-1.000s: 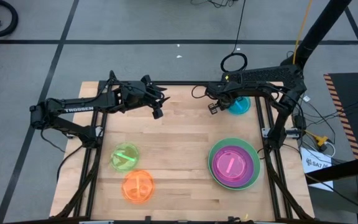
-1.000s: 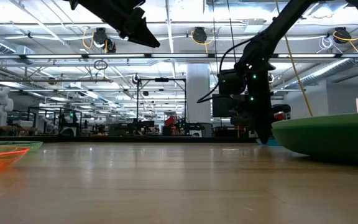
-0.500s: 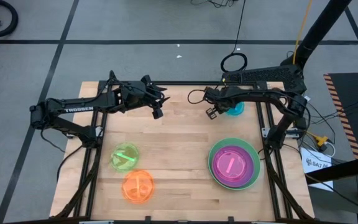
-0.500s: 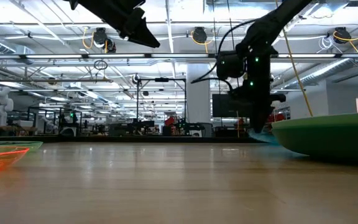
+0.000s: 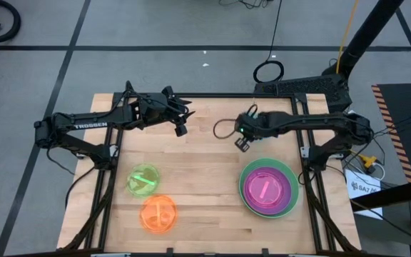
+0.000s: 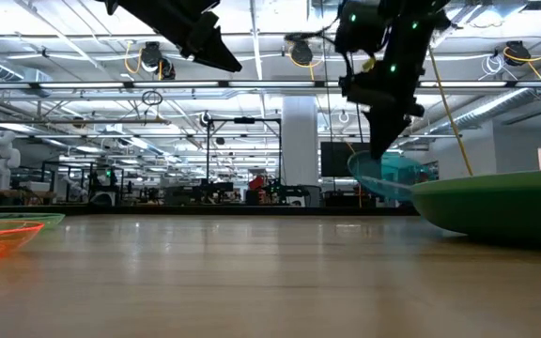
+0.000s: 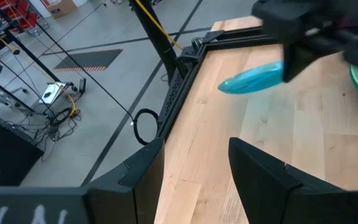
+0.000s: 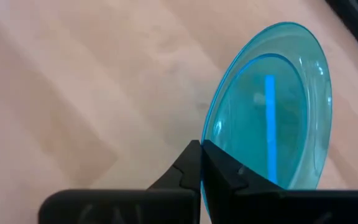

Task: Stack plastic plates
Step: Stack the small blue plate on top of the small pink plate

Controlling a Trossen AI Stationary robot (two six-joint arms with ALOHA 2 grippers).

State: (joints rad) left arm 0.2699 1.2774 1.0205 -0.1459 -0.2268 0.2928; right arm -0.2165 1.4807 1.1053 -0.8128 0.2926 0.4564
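Observation:
My right gripper (image 5: pixel 242 141) hovers over the table's far middle, shut on the small translucent blue plate (image 8: pixel 272 130). The same blue plate (image 6: pixel 389 176) is seen above the wood in the low view, and the left wrist view also catches this blue plate (image 7: pixel 253 77). The stack (image 5: pixel 268 189) at the right is a large green plate with a purple plate and a pink plate (image 5: pixel 265 190) resting in it. The lime plate (image 5: pixel 143 178) and orange plate (image 5: pixel 158 213) lie flat at the near left. My left gripper (image 5: pixel 180 129) waits open above the far left. My right gripper pinches the blue plate's rim (image 8: pixel 211 138) between its two shut fingers (image 8: pixel 191 163), coming from above and pointing down. The plate is lifted clear of the table and hangs steeply tilted below the fingers (image 6: pixel 379 141).
The black table frame (image 5: pixel 300 135) runs along the right edge beside the stack. Bare wood (image 5: pixel 205 178) lies between the stack and the two small plates at the left. A cable loop (image 5: pixel 268 71) lies on the floor beyond the far edge.
My right gripper has moved from the far right corner toward the table's middle and near side, and upward. The blue plate has come with it, lifted off the wood and tipped from lying flat to hanging steeply tilted.

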